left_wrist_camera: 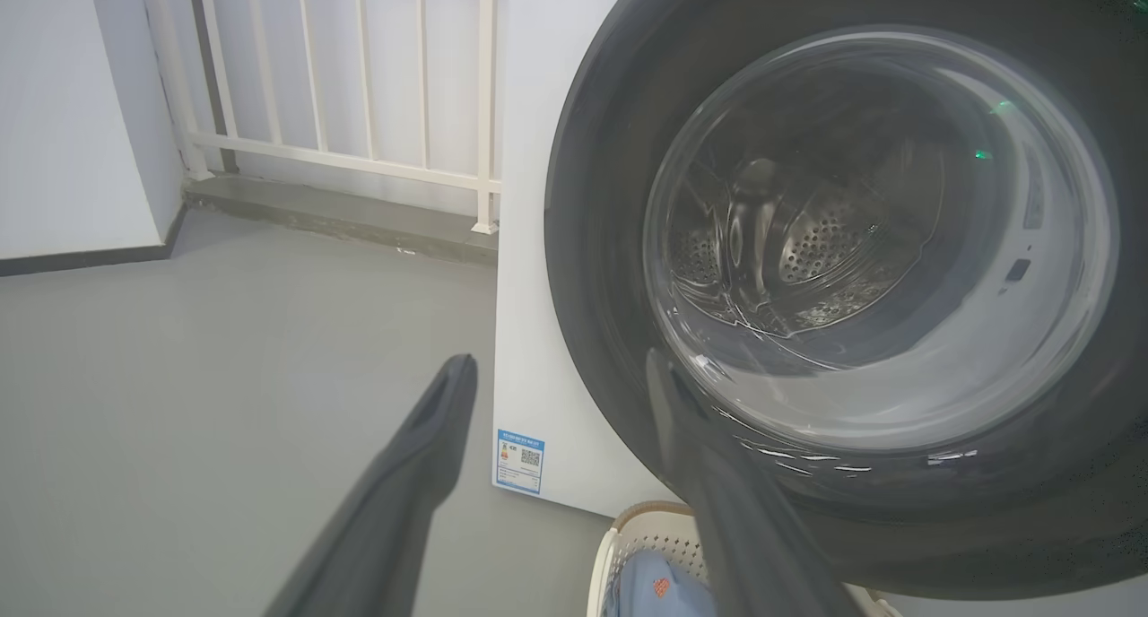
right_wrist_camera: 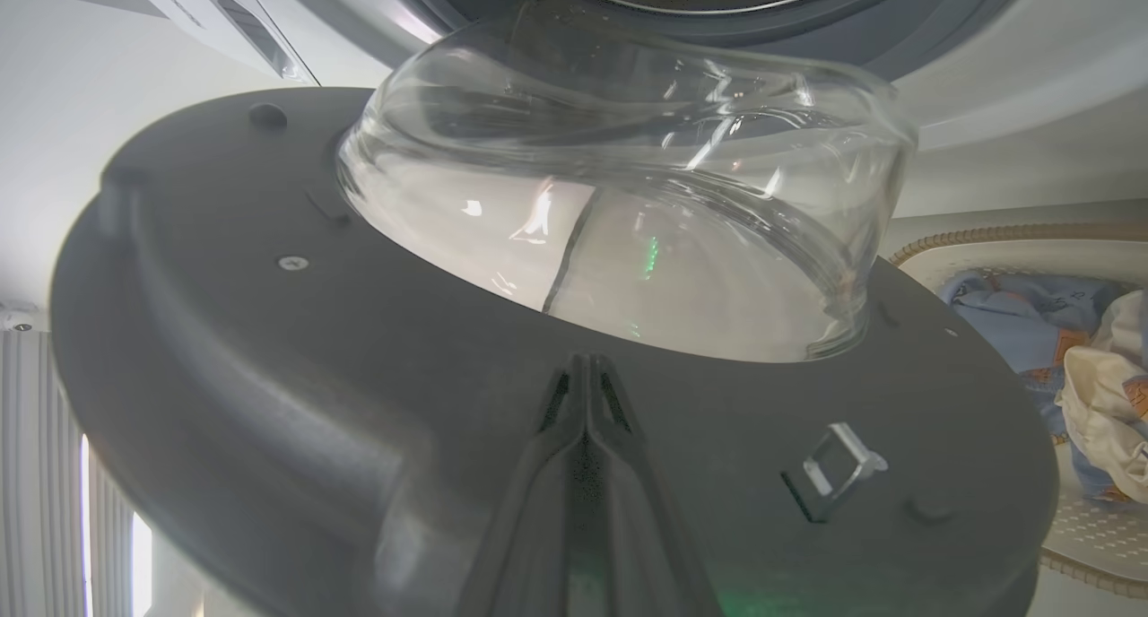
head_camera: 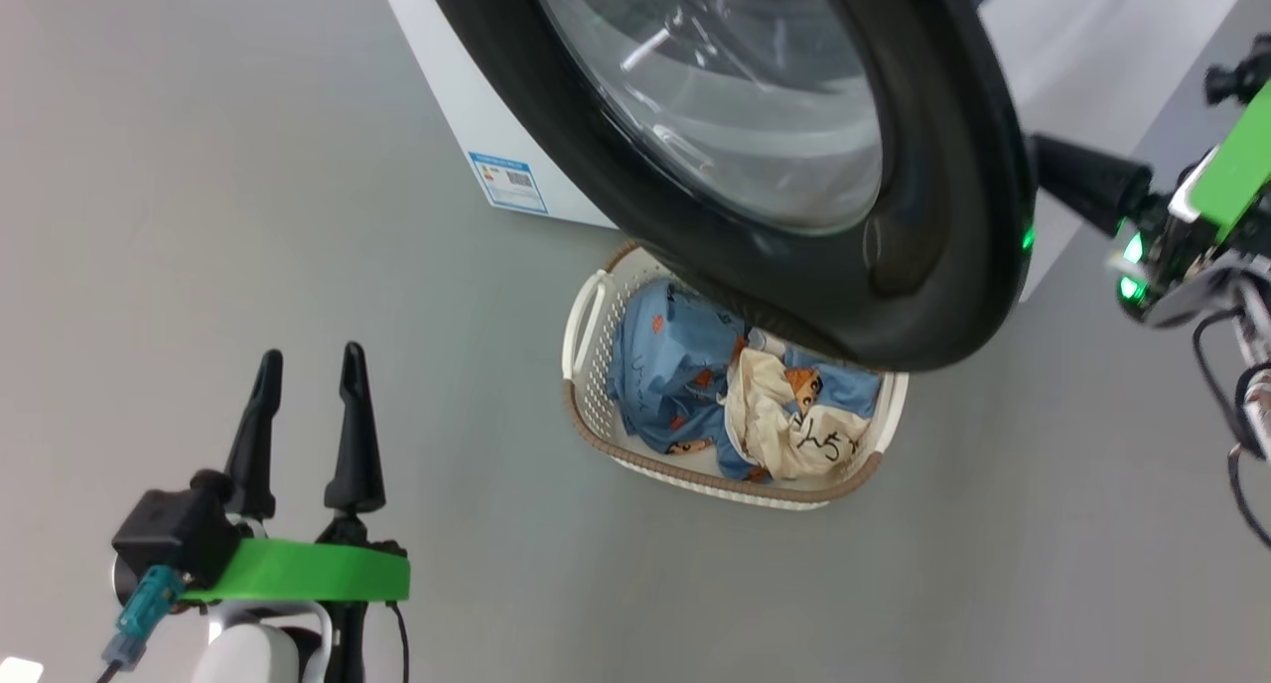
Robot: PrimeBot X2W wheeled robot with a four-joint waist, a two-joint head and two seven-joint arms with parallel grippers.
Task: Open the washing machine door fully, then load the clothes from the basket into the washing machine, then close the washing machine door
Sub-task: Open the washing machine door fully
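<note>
Door [head_camera: 923, 216] stood partly open, swung over basket [head_camera: 596, 415] on floor, clothes [head_camera: 695, 385] inside. Right gripper [right_wrist_camera: 587, 375] pinched together, empty, tips against door's inner face, likely pushing wider. Left gripper [head_camera: 308, 405] spread wide, empty, waiting clear.

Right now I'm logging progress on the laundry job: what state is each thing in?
washing machine door: partly open, swung out above the basket.
basket: on the floor, loaded.
clothes: both in the basket.
left tool: open, holding nothing.
right tool: shut, tips against the door's grey inner face.
</note>
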